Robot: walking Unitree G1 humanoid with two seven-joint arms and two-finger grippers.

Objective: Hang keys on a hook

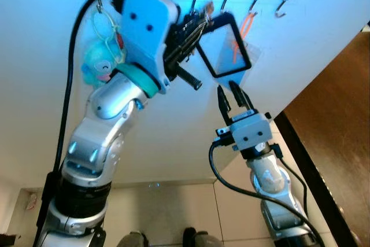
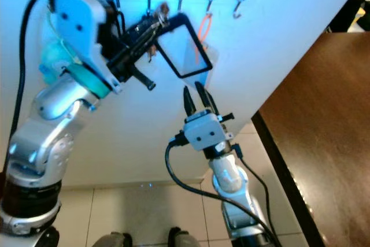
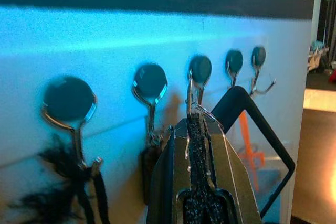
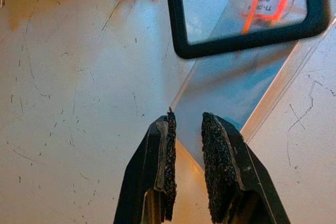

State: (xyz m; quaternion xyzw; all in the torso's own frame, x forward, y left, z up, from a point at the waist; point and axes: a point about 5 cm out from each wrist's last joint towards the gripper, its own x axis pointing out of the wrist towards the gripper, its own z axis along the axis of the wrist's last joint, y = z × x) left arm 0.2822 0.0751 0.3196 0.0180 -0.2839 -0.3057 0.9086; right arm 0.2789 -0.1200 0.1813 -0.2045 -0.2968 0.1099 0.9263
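My left gripper [image 1: 198, 22] is raised to a row of dark round wall hooks and is shut on a metal key ring [image 3: 206, 115]. The ring's top rests against the shank of one middle hook [image 3: 199, 71]; whether it hangs over it I cannot tell. A black square frame [image 1: 206, 59] dangles from the ring, tilted. Small keys [image 2: 151, 27] bunch at the fingertips. My right gripper [image 1: 231, 93] points up just below the frame, open by a narrow gap with nothing in it; its pads [image 4: 169, 156] face a clear card sleeve.
A teal plush toy [image 1: 97, 67] hangs from a left hook. An orange lanyard [image 1: 247, 24] with a clear sleeve hangs from a right hook. The rightmost hook [image 1: 283, 1] is bare. A dark wooden surface [image 1: 338, 125] lies to the right, tiled floor below.
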